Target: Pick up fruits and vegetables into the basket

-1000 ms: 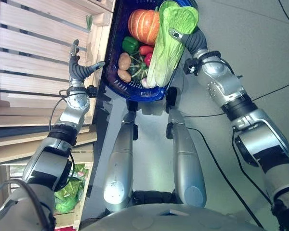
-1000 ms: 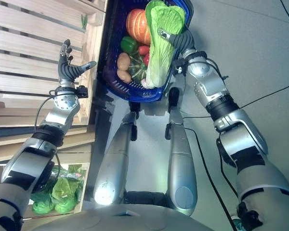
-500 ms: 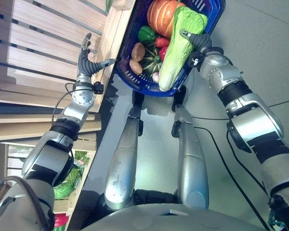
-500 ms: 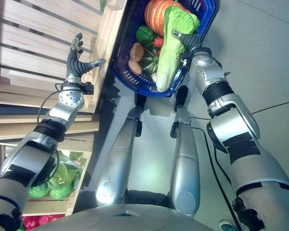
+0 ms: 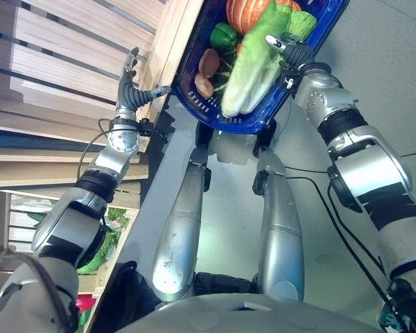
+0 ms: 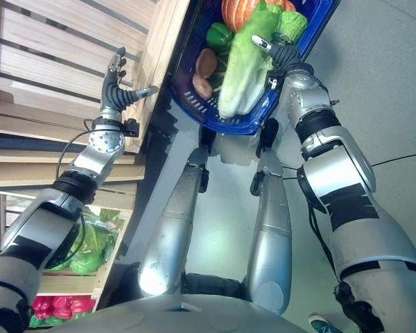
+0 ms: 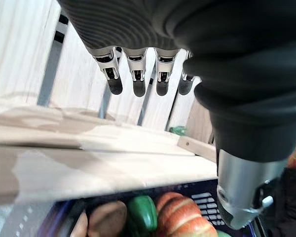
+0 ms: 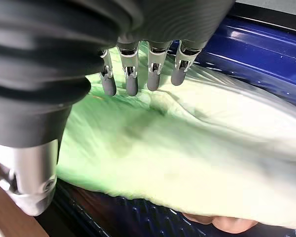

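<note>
**Blue basket loaded, cabbage lying on top**

Grey floor [image 5: 374, 83] on the robot's right, slatted wooden shelf [image 5: 62, 62] on its left; blue basket [image 5: 215, 119] sits between them, just beside the shelf edge.

Basket contents: orange pumpkin [image 5: 244, 12] at the far end, green pepper [image 5: 225, 36] beside it, two brown potatoes [image 5: 209, 62] nearer the shelf side, something red half hidden under the leaves. Long pale-green napa cabbage [image 5: 248, 66] lies slantwise across the load, leafy end toward the pumpkin, stalk end toward the basket's near rim.

Right hand [image 5: 286, 48] is over the cabbage's leafy end. In the right wrist view its fingers [image 8: 131, 81] are straight, spread in a row, tips at the leaf surface, thumb apart, nothing pinched.

Left hand [image 5: 133, 90] is up by the shelf edge, apart from the basket, fingers straight and thumb out toward the basket, holding nothing.

Lower shelf crate holds bagged leafy greens [image 6: 90, 246] and something pink-red [image 6: 52, 305] below.
</note>
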You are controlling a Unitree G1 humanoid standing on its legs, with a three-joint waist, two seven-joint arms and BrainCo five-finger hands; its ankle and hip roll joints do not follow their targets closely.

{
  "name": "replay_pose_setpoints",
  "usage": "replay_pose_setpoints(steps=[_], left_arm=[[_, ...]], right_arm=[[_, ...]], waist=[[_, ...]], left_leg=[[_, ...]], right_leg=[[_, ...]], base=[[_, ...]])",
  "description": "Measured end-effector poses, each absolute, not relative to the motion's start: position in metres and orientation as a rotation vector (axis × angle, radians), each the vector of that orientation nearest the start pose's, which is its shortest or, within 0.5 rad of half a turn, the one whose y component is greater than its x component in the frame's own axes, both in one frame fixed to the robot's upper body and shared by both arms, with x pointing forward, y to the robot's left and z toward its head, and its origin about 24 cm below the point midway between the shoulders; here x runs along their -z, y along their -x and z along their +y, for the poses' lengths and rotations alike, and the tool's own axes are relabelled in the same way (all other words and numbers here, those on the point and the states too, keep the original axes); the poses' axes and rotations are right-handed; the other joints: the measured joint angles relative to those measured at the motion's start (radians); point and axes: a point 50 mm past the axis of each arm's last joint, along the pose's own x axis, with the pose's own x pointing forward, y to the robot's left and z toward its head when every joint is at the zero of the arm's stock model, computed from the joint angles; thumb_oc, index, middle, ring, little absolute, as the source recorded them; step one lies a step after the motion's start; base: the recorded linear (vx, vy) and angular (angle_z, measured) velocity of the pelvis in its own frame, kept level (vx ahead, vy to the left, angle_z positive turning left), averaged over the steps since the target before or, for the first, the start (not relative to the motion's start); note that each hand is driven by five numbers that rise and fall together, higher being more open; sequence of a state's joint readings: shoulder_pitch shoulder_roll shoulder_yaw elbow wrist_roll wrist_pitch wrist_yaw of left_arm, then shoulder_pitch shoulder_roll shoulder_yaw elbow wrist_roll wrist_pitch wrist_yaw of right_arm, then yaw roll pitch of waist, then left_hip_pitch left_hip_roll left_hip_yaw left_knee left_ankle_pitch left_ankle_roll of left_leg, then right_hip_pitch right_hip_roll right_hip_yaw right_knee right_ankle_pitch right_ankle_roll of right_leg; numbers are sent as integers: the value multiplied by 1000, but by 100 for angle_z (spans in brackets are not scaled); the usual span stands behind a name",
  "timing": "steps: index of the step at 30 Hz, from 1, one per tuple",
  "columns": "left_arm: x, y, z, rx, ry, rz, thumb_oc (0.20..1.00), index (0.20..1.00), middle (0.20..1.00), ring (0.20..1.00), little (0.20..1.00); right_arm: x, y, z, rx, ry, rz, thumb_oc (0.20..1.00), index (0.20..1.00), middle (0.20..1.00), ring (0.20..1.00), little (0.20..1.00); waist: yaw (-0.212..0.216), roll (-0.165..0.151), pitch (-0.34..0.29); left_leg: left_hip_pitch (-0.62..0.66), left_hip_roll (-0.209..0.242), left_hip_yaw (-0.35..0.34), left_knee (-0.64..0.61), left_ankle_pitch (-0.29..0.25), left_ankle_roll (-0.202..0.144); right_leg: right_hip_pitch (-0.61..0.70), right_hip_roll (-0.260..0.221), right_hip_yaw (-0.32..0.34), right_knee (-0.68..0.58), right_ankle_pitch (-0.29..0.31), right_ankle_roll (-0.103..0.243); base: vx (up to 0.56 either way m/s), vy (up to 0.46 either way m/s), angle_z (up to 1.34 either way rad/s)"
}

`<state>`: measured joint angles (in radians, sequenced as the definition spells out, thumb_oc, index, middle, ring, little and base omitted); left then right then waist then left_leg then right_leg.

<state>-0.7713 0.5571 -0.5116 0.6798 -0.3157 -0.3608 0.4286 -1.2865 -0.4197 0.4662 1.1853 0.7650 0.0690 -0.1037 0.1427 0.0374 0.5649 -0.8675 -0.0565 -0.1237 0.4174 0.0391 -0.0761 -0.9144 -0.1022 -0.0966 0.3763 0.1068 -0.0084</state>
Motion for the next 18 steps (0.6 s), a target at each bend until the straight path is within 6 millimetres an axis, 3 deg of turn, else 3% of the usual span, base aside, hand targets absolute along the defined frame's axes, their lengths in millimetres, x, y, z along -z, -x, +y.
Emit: replay_pose_setpoints(steps=[18], left_arm=[[-149, -366, 186, -124, -388, -416, 1000, 1000, 1000, 1000, 1000]], right_arm=[[-212, -430, -176, 70, 1, 2, 1000, 1000, 1000, 1000, 1000]], waist=[[2, 3, 0]], left_leg=[[22, 0, 0, -1, 8, 6]], right_leg=[[17, 0, 0, 6, -2, -1]], base=[[-5, 1, 0]])
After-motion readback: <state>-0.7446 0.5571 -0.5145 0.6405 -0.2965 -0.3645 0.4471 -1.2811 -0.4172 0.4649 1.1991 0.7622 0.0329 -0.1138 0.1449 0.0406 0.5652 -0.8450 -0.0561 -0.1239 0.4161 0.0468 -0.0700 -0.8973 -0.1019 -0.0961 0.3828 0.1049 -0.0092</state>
